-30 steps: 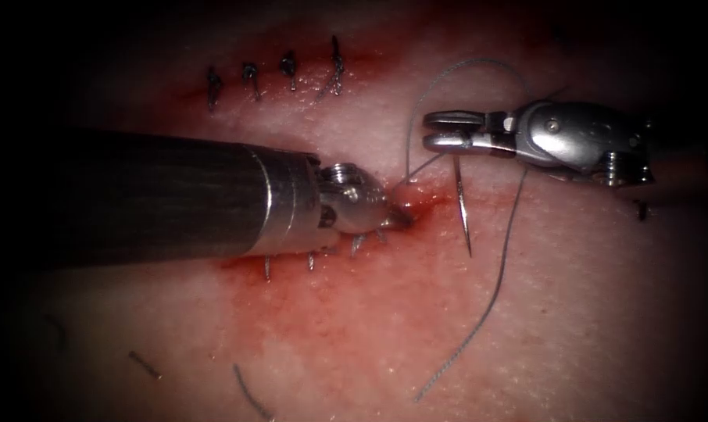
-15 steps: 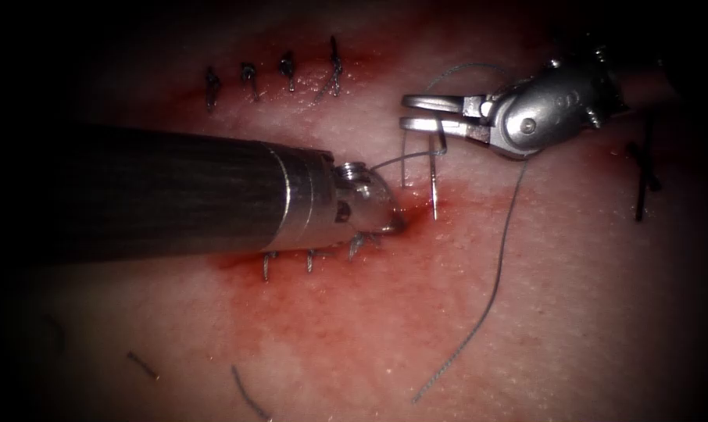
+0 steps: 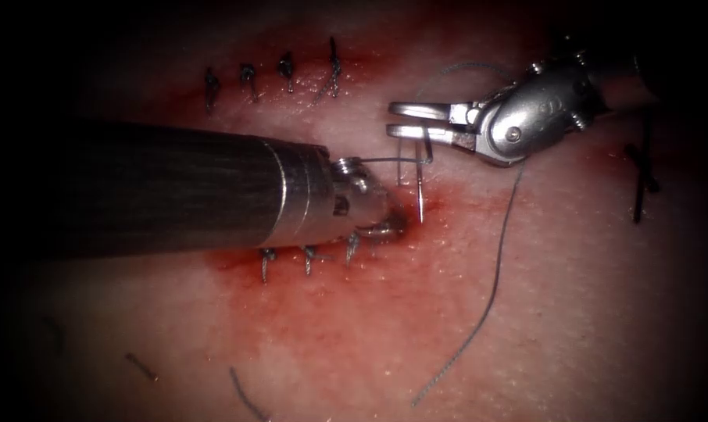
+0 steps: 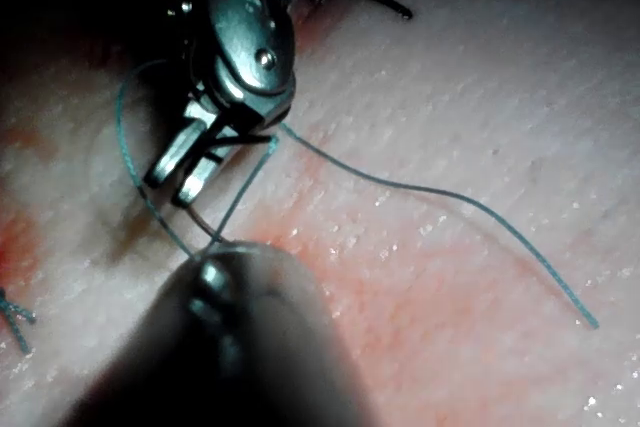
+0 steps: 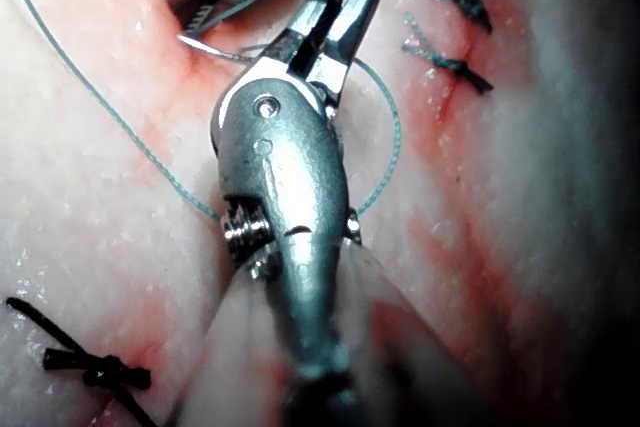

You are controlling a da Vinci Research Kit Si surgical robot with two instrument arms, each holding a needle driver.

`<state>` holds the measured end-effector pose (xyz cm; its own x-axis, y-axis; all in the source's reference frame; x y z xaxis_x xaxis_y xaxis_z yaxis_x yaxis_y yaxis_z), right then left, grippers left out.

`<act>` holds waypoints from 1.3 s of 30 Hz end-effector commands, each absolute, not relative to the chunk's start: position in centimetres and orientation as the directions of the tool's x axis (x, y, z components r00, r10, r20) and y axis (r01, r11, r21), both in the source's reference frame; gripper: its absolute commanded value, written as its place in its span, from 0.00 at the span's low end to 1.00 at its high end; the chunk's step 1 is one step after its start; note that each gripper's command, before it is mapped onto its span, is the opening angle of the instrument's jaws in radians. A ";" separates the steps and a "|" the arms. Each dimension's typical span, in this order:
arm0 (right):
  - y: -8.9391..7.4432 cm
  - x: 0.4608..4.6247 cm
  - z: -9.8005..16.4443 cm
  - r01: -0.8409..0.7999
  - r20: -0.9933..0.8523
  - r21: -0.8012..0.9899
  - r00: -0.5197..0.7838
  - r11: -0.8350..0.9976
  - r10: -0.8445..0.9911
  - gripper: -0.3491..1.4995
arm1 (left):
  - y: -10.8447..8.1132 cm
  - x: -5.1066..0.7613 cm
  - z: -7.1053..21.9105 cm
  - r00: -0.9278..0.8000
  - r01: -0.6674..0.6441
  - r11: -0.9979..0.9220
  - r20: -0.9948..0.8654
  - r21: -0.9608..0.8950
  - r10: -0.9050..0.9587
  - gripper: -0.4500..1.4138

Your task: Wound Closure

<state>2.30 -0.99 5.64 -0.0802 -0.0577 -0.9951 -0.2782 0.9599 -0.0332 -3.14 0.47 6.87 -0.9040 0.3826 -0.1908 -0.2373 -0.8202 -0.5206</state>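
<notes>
Shifted left since a second ago, the right claw (image 3: 401, 119) clamps the thin curved needle (image 3: 421, 186) near its rear, tip at the tissue's (image 3: 565, 312) red cut; the left claw (image 3: 391, 223) presses there, its state unclear.

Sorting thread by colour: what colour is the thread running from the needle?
Teal green thread, clearest in the left wrist view.

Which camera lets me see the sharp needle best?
The endoscope view. There the needle hangs from the right tool, gripped near its blunt end, point down by the cut beside the left tool. In the right wrist view it is a thin sliver past the jaws. In the left wrist view I cannot pick it out.
</notes>
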 end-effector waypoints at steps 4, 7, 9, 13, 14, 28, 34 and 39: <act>-1.0 2.38 5.7 -0.274 -0.995 -0.033 -0.083 0.961 -0.058 0.00 | 0.4 -3.19 6.9 -0.891 -0.244 -0.818 -0.212 -0.521 0.401 0.58; -1.0 2.40 5.7 -0.286 -0.995 -0.034 -0.085 0.958 -0.060 0.00 | 0.4 -3.17 6.9 -0.889 -0.242 -0.819 -0.218 -0.521 0.402 0.57; -1.0 2.41 5.7 -0.294 -0.994 -0.035 -0.087 0.955 -0.063 0.00 | 0.4 -3.17 6.9 -0.890 -0.241 -0.819 -0.219 -0.521 0.401 0.57; -1.0 2.43 5.7 -0.302 -0.992 -0.046 -0.096 0.952 -0.078 0.00 | 0.4 -3.16 6.9 -0.887 -0.239 -0.820 -0.227 -0.520 0.402 0.53; -1.0 2.43 5.7 -0.301 -0.992 -0.048 -0.097 0.952 -0.080 0.00 | 0.4 -3.16 6.9 -0.887 -0.239 -0.820 -0.227 -0.520 0.402 0.53; -1.2 2.50 5.9 -0.270 -0.991 -0.054 -0.100 0.961 -0.084 0.00 | 0.4 -3.15 6.9 -0.877 -0.241 -0.817 -0.243 -0.524 0.414 0.51; -1.4 2.46 6.0 -0.221 -0.993 -0.072 -0.071 0.973 -0.089 0.00 | 0.5 -3.10 6.8 -0.873 -0.248 -0.817 -0.246 -0.520 0.421 0.51; -1.4 2.39 6.0 -0.207 -0.995 -0.068 -0.064 0.976 -0.082 0.00 | 0.4 -3.08 6.8 -0.874 -0.246 -0.820 -0.247 -0.517 0.419 0.51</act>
